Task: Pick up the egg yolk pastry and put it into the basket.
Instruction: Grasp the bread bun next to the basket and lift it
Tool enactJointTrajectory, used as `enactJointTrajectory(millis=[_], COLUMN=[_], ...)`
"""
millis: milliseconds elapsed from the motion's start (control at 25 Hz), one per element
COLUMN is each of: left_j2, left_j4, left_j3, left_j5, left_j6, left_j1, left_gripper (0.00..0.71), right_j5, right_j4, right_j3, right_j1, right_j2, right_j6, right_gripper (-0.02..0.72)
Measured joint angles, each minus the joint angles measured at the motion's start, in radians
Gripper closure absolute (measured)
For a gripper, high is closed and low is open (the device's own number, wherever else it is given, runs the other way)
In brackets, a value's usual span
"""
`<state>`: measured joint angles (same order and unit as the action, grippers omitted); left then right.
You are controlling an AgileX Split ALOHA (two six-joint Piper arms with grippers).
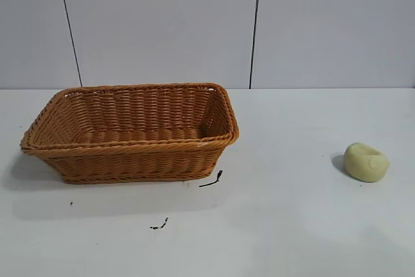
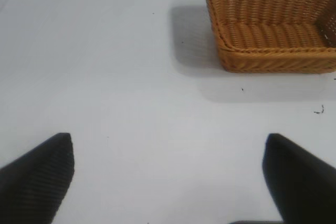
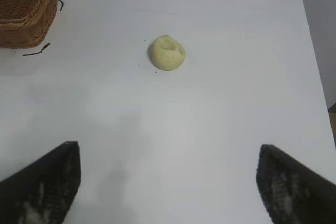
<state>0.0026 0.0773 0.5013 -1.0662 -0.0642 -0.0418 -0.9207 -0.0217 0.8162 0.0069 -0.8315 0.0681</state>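
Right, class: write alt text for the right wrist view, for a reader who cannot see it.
A small pale yellow egg yolk pastry sits alone on a white table, ahead of the right claw, whose two dark fingers stand wide apart and empty. A corner of the wicker basket shows at the edge.

- Open white table [image 3: 173, 129] between the spread fingers of the right gripper [image 3: 168, 182] and the egg yolk pastry [image 3: 168, 53] ahead; nothing in between.
- Bare surface all round the pastry, well apart from the basket [image 3: 23, 9] off to one side.
- Two black marks [image 3: 35, 52] flat beside the basket.
- Bare table likewise ahead of the left gripper [image 2: 168, 182], fingers spread wide.
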Motion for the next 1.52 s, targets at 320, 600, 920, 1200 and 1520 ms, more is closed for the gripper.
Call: enactJointTrajectory(millis=[320,600,920,1200,1520], left_j2=[0.000,0.000,0.000,0.000,0.000], left_j4=[0.000,0.000,0.000,0.000,0.000], left_j3=[0.000,0.000,0.000,0.000,0.000], left_j5=[0.000,0.000,0.000,0.000,0.000], left_j6=[0.000,0.000,0.000,0.000,0.000], left_j1=[0.000,0.000,0.000,0.000,0.000], left_gripper=[0.014,0.014,0.014,0.014,0.014], right_j5=[0.007,0.018,0.054,0.087,0.113], right_j4=[0.000,0.005,0.012,0.012,0.010], right_j3=[0.255,0.527,0.582,0.583,0.583], right_j1=[0.000,0.055,0.064,0.026,0.023], right_j2=[-0.490,-0.917,-1.142,-1.191,-1.266], right_j6=[0.000,0.023,0.016,0.015,0.015], right_gripper=[0.017,0.017,0.017,0.017,0.017])
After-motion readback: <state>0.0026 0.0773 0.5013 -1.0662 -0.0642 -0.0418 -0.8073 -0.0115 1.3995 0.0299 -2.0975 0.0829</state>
